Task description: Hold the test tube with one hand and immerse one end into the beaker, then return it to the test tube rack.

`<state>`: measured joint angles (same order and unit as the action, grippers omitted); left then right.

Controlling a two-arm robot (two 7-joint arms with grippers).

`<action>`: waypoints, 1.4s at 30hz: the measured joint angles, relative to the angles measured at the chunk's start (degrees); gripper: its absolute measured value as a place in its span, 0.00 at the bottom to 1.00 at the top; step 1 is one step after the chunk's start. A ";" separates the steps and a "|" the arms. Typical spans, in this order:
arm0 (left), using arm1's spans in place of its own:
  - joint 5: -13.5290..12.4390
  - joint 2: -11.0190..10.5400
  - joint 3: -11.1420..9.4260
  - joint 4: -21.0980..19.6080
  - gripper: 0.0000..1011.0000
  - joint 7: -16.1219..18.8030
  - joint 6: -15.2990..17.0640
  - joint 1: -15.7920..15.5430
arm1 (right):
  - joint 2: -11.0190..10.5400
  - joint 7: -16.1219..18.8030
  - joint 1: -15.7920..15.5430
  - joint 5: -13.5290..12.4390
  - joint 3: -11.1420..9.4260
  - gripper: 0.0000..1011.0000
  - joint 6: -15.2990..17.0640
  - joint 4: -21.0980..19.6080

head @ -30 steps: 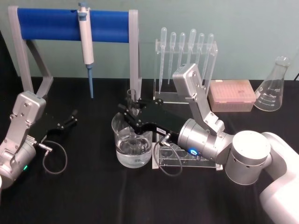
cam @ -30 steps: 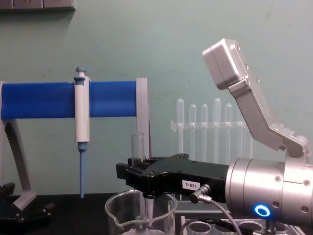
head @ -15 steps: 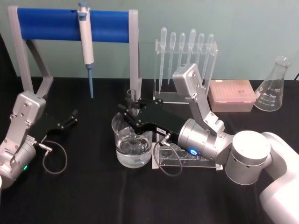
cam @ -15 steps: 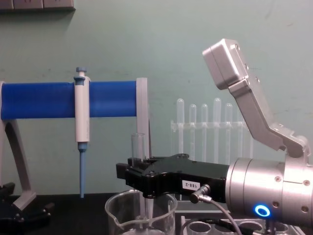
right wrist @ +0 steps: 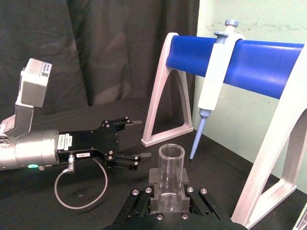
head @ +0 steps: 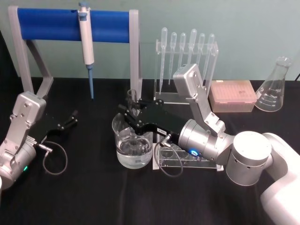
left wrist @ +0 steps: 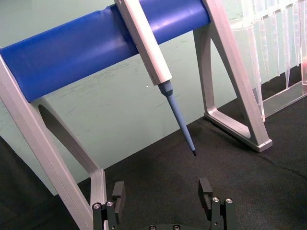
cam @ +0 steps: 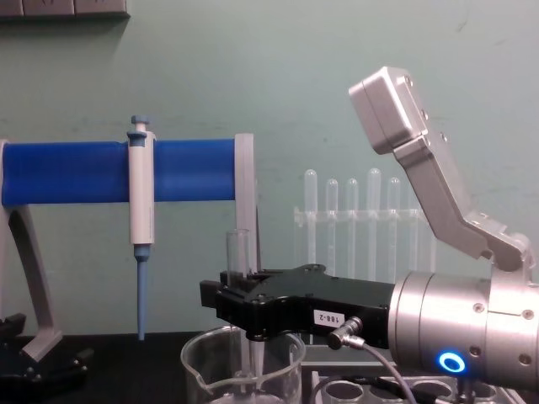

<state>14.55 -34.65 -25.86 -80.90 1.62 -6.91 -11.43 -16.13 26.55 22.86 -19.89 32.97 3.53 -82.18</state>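
The right gripper [head: 132, 108] is clamped on the test tube [cam: 238, 252], which stands upright with its lower end inside the beaker [head: 123, 157]; swinging toward the test tube rack [head: 187, 161] before lifting clear would likely knock glass on the rim and tip the beaker; a slack grip could drop the tube; the beaker holds clear liquid low down; the tube's open top looks empty; the left gripper [left wrist: 160, 189] is held open above the counter [head: 93, 197], well apart.

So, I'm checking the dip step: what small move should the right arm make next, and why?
Probably lift straight up: the right gripper holds the test tube upright, lower end inside the beaker, rack right beside it; the left gripper is parked open.
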 joint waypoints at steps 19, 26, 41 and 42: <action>0.00 0.00 0.00 0.00 0.99 0.00 0.00 0.00 | 0.00 0.00 0.00 0.00 0.00 0.22 0.00 0.00; 0.00 0.00 0.00 0.00 0.99 0.00 0.00 0.00 | 0.00 0.00 0.00 0.00 0.00 0.23 0.00 0.00; 0.00 0.00 0.00 0.00 0.99 0.00 0.00 0.00 | 0.00 0.00 0.00 0.00 0.00 0.22 0.00 0.00; 0.00 0.00 0.00 0.00 0.99 0.00 0.00 0.00 | 0.00 0.00 0.00 0.00 0.00 0.22 0.00 0.00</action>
<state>14.55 -34.65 -25.86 -80.90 1.62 -6.91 -11.43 -16.13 26.55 22.86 -19.89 32.98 3.53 -82.18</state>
